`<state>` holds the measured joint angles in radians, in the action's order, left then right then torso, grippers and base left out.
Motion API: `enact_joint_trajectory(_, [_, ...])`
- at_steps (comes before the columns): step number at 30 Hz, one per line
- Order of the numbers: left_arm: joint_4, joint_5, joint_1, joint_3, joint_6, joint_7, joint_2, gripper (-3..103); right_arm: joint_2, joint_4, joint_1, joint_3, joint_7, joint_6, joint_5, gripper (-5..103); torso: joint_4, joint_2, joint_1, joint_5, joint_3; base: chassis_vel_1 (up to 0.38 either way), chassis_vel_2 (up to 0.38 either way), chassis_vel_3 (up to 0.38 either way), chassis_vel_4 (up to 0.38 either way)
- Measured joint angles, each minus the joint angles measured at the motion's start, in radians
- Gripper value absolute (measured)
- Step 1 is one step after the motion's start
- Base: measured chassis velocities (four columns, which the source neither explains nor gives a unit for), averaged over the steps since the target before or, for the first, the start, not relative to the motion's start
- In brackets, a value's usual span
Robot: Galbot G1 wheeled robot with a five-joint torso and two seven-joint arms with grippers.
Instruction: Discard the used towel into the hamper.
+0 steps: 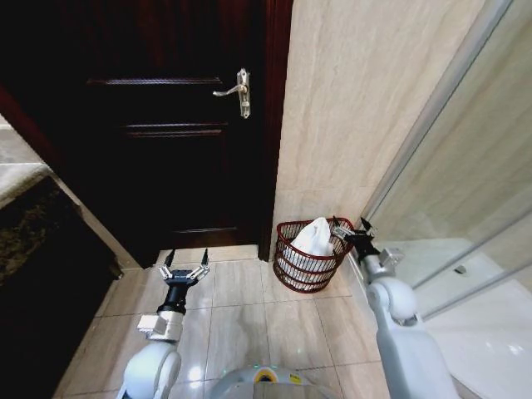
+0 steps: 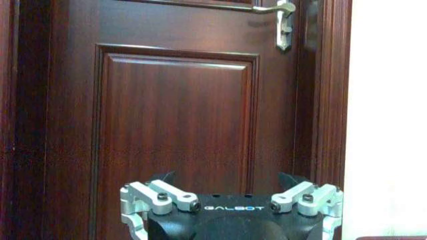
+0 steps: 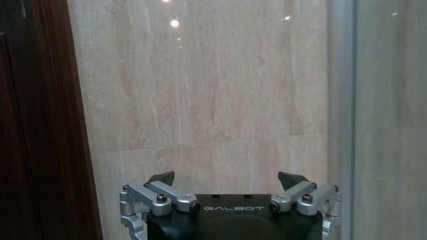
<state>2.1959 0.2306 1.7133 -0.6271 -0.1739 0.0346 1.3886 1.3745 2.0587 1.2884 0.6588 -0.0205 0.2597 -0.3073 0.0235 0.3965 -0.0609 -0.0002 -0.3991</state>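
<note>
1. Hamper [image 1: 309, 266]: a small round red-brown wire basket with horizontal ribs, narrowing toward its base, stands on the beige floor tiles [image 1: 249, 320] in the corner where the tiled wall [image 1: 357, 108] meets the glass shower screen [image 1: 465, 166], just to the right of the dark wooden door [image 1: 166, 125].
2. A white towel [image 1: 312, 238] sits inside the hamper, bunched into a peak that rises above the rim and leans toward the wall side.
3. The right gripper [image 1: 355, 227] hangs well above the height of the hamper's rim, not touching the wire. Its dark fingertips are spread apart and hold nothing. In the right wrist view the right gripper [image 3: 227, 179] shows both tips wide apart with the pale wall [image 3: 200, 90], the dark door frame and the screen's metal frame [image 3: 340, 100] beyond them.
4. The left gripper [image 1: 184, 268] is held over the floor tiles in front of the door, well apart from the hamper and to its left. Its fingers are splayed open and empty.
5. In the left wrist view the left gripper [image 2: 227, 179] faces the door's raised panel [image 2: 173, 115], tips wide apart, with the silver door handle [image 2: 280, 22] high above it.
6. A dark stone-patterned counter edge [image 1: 33, 224] runs along the robot's left side.
</note>
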Motion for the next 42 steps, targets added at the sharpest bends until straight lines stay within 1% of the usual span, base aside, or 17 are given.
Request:
enact_joint_trajectory(2, [0.0, 0.003, 0.0, -0.002, 0.0, -0.002, -0.001, 100, 0.003, 0.003, 0.007, 0.002, 0.0, -0.002, 0.001, 100, 0.0, 0.0, 0.0, 0.0, 0.0, 0.0, 0.0, 0.0, 0.0])
enact_joint_trajectory(6, [-0.004, 0.014, -0.002, -0.003, -0.005, -0.011, -0.001, 100, 0.033, 0.054, 0.097, 0.016, 0.004, -0.029, 0.011, 100, 0.0001, 0.0, 0.0, 0.0001, 0.0, 0.0, 0.0, 0.0, 0.0])
enact_joint_trajectory(8, [-0.006, 0.014, -0.002, 0.002, -0.009, -0.013, 0.002, 100, 0.041, 0.069, 0.112, 0.016, 0.011, -0.032, 0.013, 100, -0.0003, -0.001, 0.0, 0.0001, 0.0, 0.0, 0.0, 0.0, 0.0])
enact_joint_trajectory(13, [-0.005, 0.014, 0.005, 0.008, -0.021, -0.014, 0.008, 100, 0.047, 0.098, 0.131, 0.013, 0.027, -0.034, 0.016, 100, -0.0003, -0.008, 0.004, 0.0001, 0.004, 0.0, 0.0, 0.0, 0.0])
enact_joint_trajectory(14, [-0.002, 0.014, 0.011, 0.005, -0.031, -0.015, 0.008, 100, 0.049, 0.108, 0.136, 0.009, 0.031, -0.034, 0.019, 100, -0.0002, -0.015, 0.008, 0.0, 0.007, 0.0, 0.0, 0.0, 0.0])
enact_joint_trajectory(17, [0.007, 0.014, 0.018, -0.007, -0.037, -0.018, 0.005, 100, 0.052, 0.117, 0.141, 0.006, 0.031, -0.035, 0.022, 100, -0.0003, -0.024, 0.011, 0.0002, 0.013, 0.0, 0.0, 0.0, 0.0])
enact_joint_trajectory(19, [0.018, 0.017, 0.023, -0.022, -0.041, -0.023, 0.004, 100, 0.055, 0.122, 0.145, 0.004, 0.031, -0.039, 0.023, 100, -0.0003, -0.037, 0.015, 0.0002, 0.021, 0.0, 0.0, 0.0, 0.0])
enact_joint_trajectory(23, [0.025, 0.017, 0.024, -0.028, -0.042, -0.024, 0.008, 100, 0.056, 0.122, 0.149, 0.005, 0.031, -0.046, 0.024, 100, -0.0003, -0.052, 0.021, 0.0002, 0.031, 0.0, 0.0, 0.0, 0.0])
enact_joint_trajectory(25, [0.029, 0.017, 0.023, -0.027, -0.042, -0.024, 0.014, 100, 0.061, 0.122, 0.155, 0.005, 0.03, -0.052, 0.025, 100, -0.0002, -0.066, 0.027, 0.0002, 0.039, 0.0, 0.0, 0.0, 0.0])
enact_joint_trajectory(29, [0.032, 0.017, 0.022, -0.024, -0.042, -0.024, 0.016, 100, 0.069, 0.122, 0.163, 0.005, 0.028, -0.059, 0.03, 100, -0.0002, -0.079, 0.033, 0.0002, 0.046, 0.0, 0.0, 0.0, 0.0])
enact_joint_trajectory(31, [0.034, 0.016, 0.023, -0.024, -0.042, -0.024, 0.015, 100, 0.076, 0.124, 0.172, 0.005, 0.021, -0.064, 0.036, 100, -0.0002, -0.092, 0.038, 0.0001, 0.054, 0.0, 0.0, 0.0, 0.0])
enact_joint_trajectory(35, [0.036, 0.016, 0.024, -0.026, -0.042, -0.024, 0.014, 100, 0.08, 0.125, 0.177, 0.004, 0.017, -0.065, 0.039, 100, -0.0002, -0.1, 0.04, 0.0002, 0.059, 0.0, 0.0, 0.0, 0.0])
enact_joint_trajectory(39, [0.036, 0.021, 0.023, -0.03, -0.042, -0.023, 0.011, 100, 0.085, 0.126, 0.187, 0.004, 0.009, -0.072, 0.047, 100, -0.0002, -0.125, 0.05, 0.0001, 0.075, 0.0, 0.0, 0.0, 0.0])
enact_joint_trajectory(42, [0.035, 0.023, 0.021, -0.031, -0.043, -0.023, 0.01, 100, 0.087, 0.126, 0.187, 0.004, 0.007, -0.074, 0.05, 100, -0.0002, -0.132, 0.052, 0.0002, 0.079, 0.0, 0.0, 0.0, 0.0])
